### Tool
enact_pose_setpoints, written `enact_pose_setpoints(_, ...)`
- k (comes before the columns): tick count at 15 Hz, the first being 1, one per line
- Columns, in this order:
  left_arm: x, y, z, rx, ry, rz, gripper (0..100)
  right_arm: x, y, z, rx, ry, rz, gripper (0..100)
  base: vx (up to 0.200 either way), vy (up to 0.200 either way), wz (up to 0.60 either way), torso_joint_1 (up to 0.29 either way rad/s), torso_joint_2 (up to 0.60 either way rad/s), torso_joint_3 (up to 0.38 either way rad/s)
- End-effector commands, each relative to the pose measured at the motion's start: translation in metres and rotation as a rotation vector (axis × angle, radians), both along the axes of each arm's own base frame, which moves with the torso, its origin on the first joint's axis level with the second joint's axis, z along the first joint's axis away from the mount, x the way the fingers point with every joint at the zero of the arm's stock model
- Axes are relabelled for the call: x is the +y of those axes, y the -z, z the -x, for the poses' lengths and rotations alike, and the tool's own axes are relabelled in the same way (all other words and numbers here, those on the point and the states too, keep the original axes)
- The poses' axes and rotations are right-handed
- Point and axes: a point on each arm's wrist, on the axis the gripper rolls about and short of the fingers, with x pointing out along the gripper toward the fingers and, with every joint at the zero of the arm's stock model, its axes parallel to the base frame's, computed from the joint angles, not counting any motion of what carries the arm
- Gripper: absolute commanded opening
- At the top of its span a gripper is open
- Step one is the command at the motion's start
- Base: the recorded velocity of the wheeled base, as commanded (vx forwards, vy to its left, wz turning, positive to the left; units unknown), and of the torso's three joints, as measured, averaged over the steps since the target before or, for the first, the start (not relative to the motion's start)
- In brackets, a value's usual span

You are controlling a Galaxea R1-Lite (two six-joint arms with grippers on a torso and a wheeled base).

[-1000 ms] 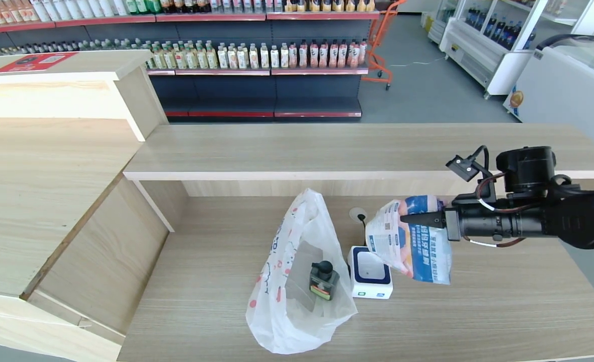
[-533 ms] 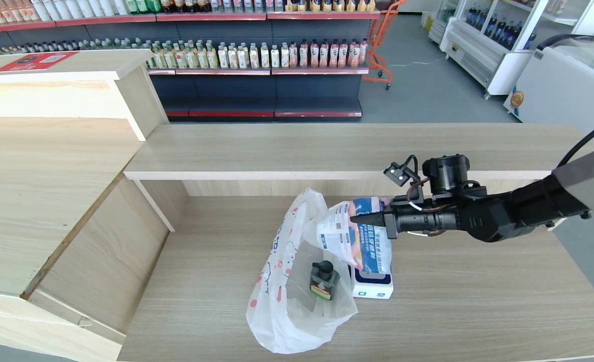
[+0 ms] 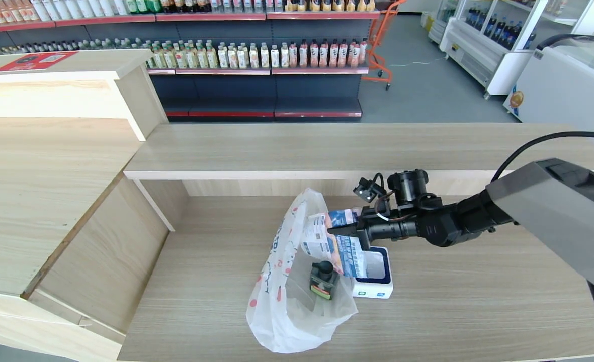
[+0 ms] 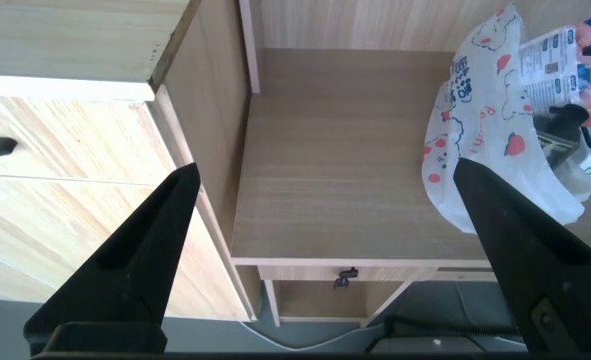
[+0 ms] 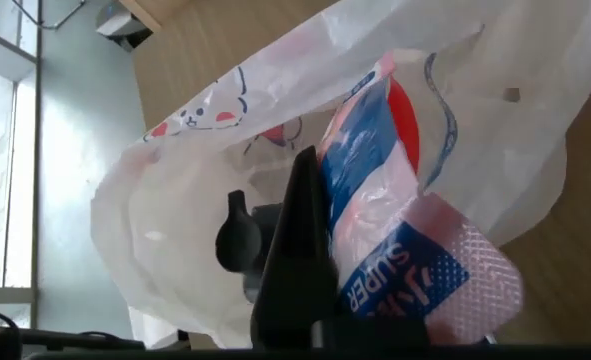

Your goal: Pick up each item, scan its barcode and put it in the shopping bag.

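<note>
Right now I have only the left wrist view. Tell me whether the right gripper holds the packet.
Observer: Yes; the right gripper is shut on the packet, at its upper part.
Operator: Place it against the shopping bag.
Observer: It hangs at the open mouth of the shopping bag, lower end near the dark bottle inside.
Operator: Report the scanner.
Observer: The scanner sits on the counter beside the bag, partly hidden behind the packet.
</note>
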Motion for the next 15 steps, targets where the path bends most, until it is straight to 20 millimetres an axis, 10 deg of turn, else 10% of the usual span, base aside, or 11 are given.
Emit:
enact_pose_setpoints(1,0.000,0.000,0.000,-0.001,0.000,0.000,100,0.005,0.019,-0.008,0.021,-0.006,0.009,0,0.000,0.000,0.00,0.000,0.00,0.000)
enact_pose_setpoints(8,0.000,0.000,0.000,-0.001,0.000,0.000,100,0.015,0.036,-0.022,0.010,-0.017,0.010,0,0.000,0.000,0.00,0.000,0.00,0.000)
enact_pose_setpoints(9,0.000,0.000,0.000,-0.001,0.000,0.000,100,0.018,0.038,-0.022,0.000,-0.029,0.012,100,0.000,0.000,0.00,0.000,0.00,0.000)
enact_pose_setpoints(15,0.000,0.000,0.000,-0.001,0.000,0.000,100,0.035,0.020,-0.032,0.013,-0.089,-0.075,100,0.000,0.000,0.00,0.000,0.00,0.000)
